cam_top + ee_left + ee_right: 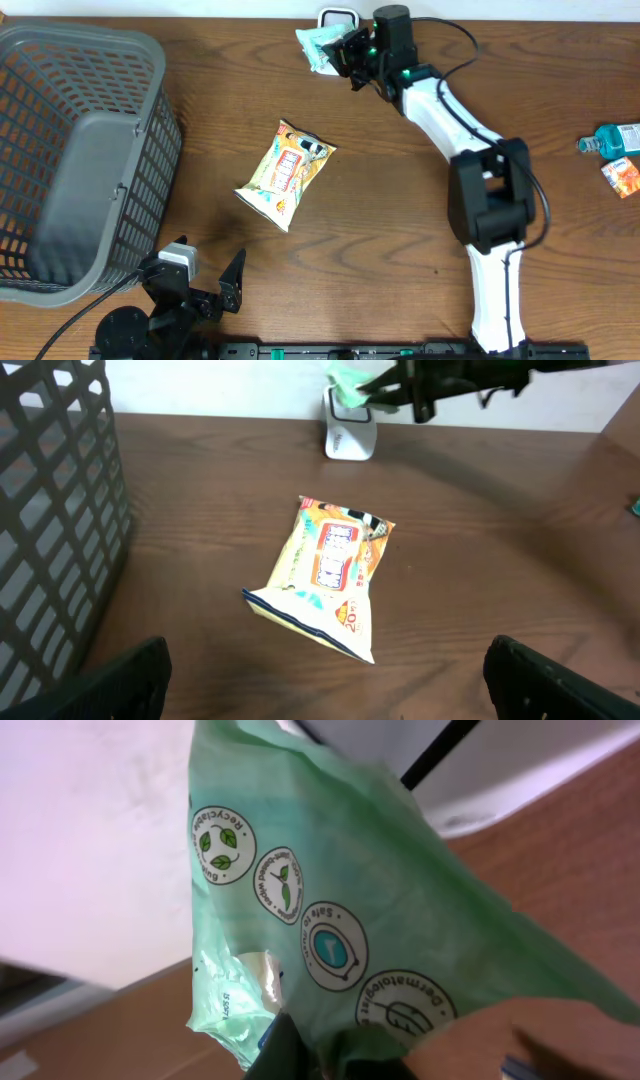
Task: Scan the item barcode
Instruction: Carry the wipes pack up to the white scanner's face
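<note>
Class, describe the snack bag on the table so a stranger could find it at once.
Start at the grey mesh basket on the left. Right of it, flat on bare wood, lies the snack bag. It alone is yellow; the nearest packet is green.

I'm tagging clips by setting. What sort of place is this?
Probably a mock checkout on a wooden table: a white scanner at the far edge, a grey basket, plus a snack bag and a green packet.
</note>
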